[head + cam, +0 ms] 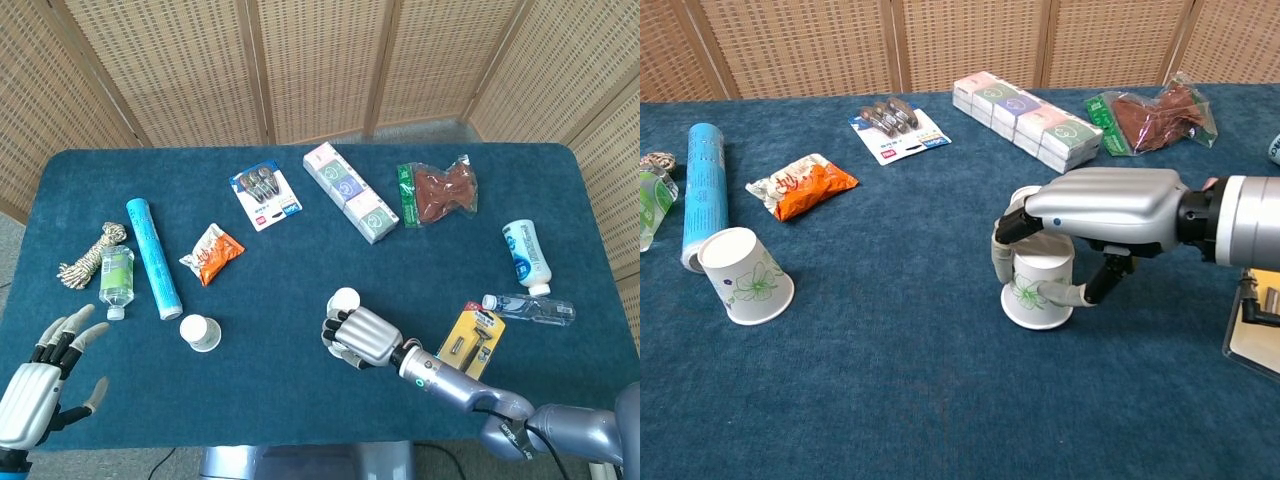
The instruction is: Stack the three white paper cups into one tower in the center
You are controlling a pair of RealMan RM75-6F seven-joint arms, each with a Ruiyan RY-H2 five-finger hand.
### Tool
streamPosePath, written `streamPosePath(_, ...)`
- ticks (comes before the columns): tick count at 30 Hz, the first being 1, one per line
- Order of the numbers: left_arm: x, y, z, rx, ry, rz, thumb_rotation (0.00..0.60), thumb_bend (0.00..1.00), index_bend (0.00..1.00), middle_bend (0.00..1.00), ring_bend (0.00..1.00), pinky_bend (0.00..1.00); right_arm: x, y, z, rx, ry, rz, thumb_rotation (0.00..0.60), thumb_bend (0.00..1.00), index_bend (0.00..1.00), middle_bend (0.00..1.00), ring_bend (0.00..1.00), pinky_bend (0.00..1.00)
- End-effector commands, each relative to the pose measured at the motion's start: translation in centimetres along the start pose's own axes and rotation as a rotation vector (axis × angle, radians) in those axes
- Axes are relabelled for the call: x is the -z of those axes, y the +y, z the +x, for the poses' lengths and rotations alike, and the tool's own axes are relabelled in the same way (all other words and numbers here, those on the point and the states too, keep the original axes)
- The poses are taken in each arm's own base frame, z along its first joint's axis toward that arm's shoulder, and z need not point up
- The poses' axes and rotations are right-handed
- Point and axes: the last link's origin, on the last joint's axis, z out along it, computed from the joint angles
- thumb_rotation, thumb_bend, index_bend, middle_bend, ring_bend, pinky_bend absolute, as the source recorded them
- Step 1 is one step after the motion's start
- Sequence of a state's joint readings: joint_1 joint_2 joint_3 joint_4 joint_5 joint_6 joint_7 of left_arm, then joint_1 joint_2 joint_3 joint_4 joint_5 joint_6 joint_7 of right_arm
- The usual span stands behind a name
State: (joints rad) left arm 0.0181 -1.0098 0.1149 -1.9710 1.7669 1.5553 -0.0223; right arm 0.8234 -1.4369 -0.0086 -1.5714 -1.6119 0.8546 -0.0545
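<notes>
My right hand (1105, 210) reaches in from the right and grips an upside-down white paper cup (1040, 290) with a green flower print, which stands on the blue cloth near the table's middle front. The head view shows the same right hand (358, 338) covering that cup. A second white cup (345, 299) stands just behind the fingers, and only its top (1023, 198) peeks out in the chest view. The third cup (745, 277) stands upside down at the left, also seen as the third cup (199, 332) from above. My left hand (40, 385) hovers open at the front left corner, holding nothing.
A blue tube (153, 258), small bottle (116, 277) and rope (88, 254) lie left. An orange snack packet (211, 253), razor pack (265, 197), tissue packs (350, 192) and red snack bag (440, 190) line the back. A yellow razor card (472, 338) and bottles (528, 308) lie right.
</notes>
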Motion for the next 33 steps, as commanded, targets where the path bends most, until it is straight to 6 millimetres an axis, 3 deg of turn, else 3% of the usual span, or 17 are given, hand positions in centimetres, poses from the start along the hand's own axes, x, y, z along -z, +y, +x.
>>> streamPosePath(1, -0.05, 0.07, 0.0, -0.001, -0.001, -0.003, 0.6, 0.48, 0.14, 0.04, 0.0, 0.0, 0.09, -0.03, 0.01, 0.0, 0.001, 0.0, 0.6, 0.51, 0.35, 0.29, 0.17, 0.49)
streamPosePath(23, 0.12, 0.01, 0.1, 0.001, 0.0, -0.003, 0.6, 0.48, 0.15, 0.04, 0.0, 0.0, 0.0, -0.37, -0.19, 0.002, 0.0, 0.0, 0.6, 0.51, 0.3, 0.26, 0.13, 0.46)
streamPosePath(33, 0.3, -0.17, 0.2, 0.004, 0.004, -0.001, 0.6, 0.48, 0.15, 0.04, 0.0, 0.0, -0.08, -0.52, -0.29, 0.004, -0.002, -0.006, 0.6, 0.51, 0.26, 0.22, 0.1, 0.39)
